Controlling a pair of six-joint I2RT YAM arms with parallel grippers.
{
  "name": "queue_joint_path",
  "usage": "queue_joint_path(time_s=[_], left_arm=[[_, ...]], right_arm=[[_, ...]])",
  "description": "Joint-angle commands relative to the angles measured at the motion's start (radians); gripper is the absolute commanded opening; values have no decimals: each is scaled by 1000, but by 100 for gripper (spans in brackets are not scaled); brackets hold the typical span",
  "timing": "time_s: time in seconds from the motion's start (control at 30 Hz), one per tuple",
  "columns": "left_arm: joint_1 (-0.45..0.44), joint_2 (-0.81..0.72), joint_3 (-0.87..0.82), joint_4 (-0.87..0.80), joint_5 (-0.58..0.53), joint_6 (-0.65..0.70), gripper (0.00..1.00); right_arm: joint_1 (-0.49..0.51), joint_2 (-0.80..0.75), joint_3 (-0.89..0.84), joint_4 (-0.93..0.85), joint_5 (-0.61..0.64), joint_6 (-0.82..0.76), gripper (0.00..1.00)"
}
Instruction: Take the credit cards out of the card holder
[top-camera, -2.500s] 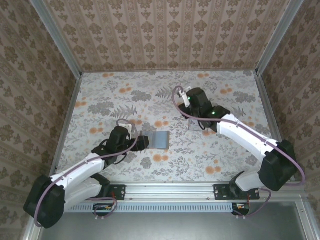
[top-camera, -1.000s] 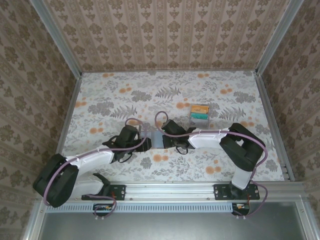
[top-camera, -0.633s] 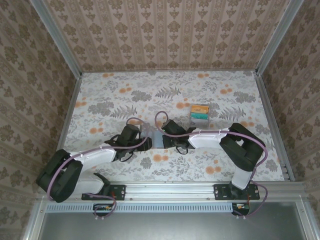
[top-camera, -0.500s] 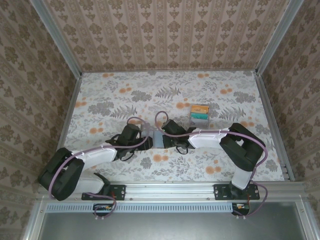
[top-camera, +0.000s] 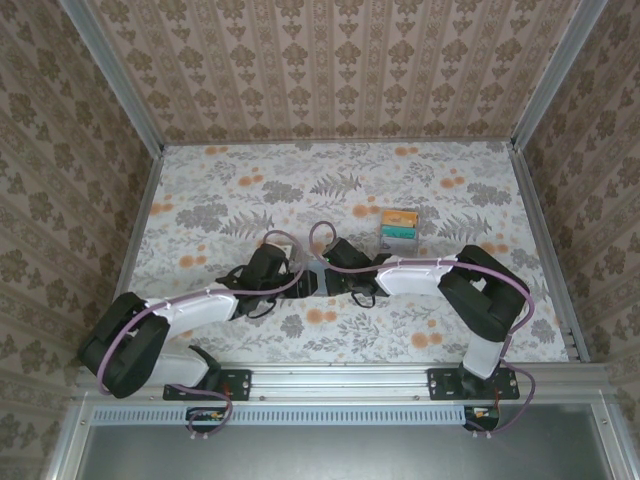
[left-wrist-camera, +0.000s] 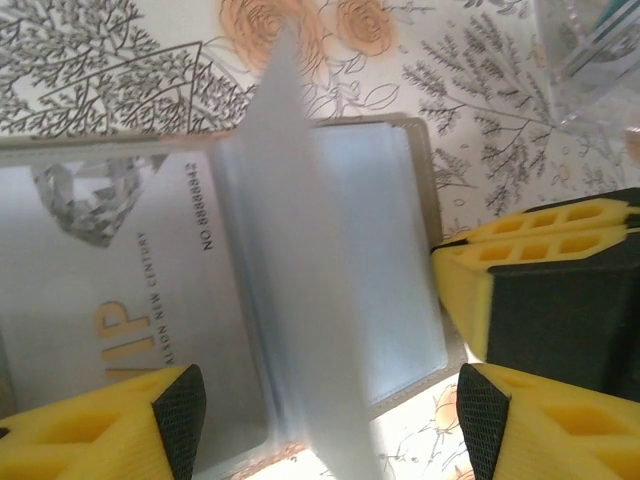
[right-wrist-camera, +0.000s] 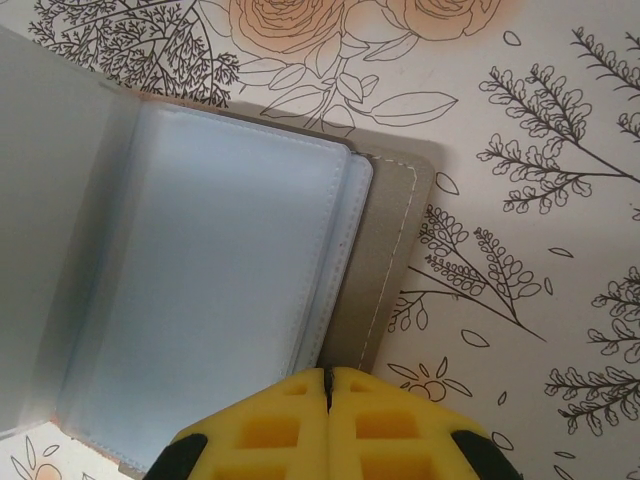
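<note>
The card holder (top-camera: 313, 284) lies open on the floral table between my two grippers. In the left wrist view its left panel holds a silvery credit card (left-wrist-camera: 100, 270) with gold VIP lettering. A thin inner page (left-wrist-camera: 290, 260) stands up blurred along the fold, and the right panel (left-wrist-camera: 390, 250) is plain bluish-grey. My left gripper (left-wrist-camera: 320, 430) hangs open over the fold, one fingertip on each side. My right gripper (right-wrist-camera: 326, 385) is shut, its tips resting on the holder's taupe right edge (right-wrist-camera: 390, 250); its yellow fingers (left-wrist-camera: 540, 260) sit beside the right panel.
A clear plastic box (top-camera: 400, 228) with stacked coloured cards stands behind and to the right of the holder, its corner (left-wrist-camera: 590, 50) in the left wrist view. Patterned walls and metal rails (top-camera: 135, 250) close in the table.
My left gripper has shifted right over the card holder and the inner page has lifted. The right gripper, back at the box 2.5 s ago, has stayed at the holder's right edge over the last second.
</note>
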Motion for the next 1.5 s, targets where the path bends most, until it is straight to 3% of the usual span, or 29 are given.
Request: queue_joint_path(time_s=[0.0, 0.23, 0.4, 0.63, 0.83, 1.0, 1.23, 1.47], left_arm=[[-9, 2, 25, 16, 15, -4, 71], [-32, 8, 41, 54, 35, -5, 61], [-71, 48, 77, 72, 27, -8, 61], [-102, 121, 108, 130, 73, -20, 65], [-66, 38, 83, 41, 15, -5, 59], [26, -99, 22, -77, -21, 45, 42], [144, -127, -41, -108, 19, 64, 1], [176, -34, -48, -75, 24, 56, 0]], right_arm=[[-3, 25, 11, -29, -17, 11, 8], [-15, -40, -32, 14, 1, 31, 7], [-45, -163, -113, 64, 17, 65, 8], [-60, -211, -120, 21, 13, 60, 9], [-60, -197, -106, 45, -38, 78, 10], [-51, -164, -63, 60, -110, 104, 12], [-14, -87, 25, 79, -186, 153, 12], [5, 5, 93, 92, -228, 212, 16]])
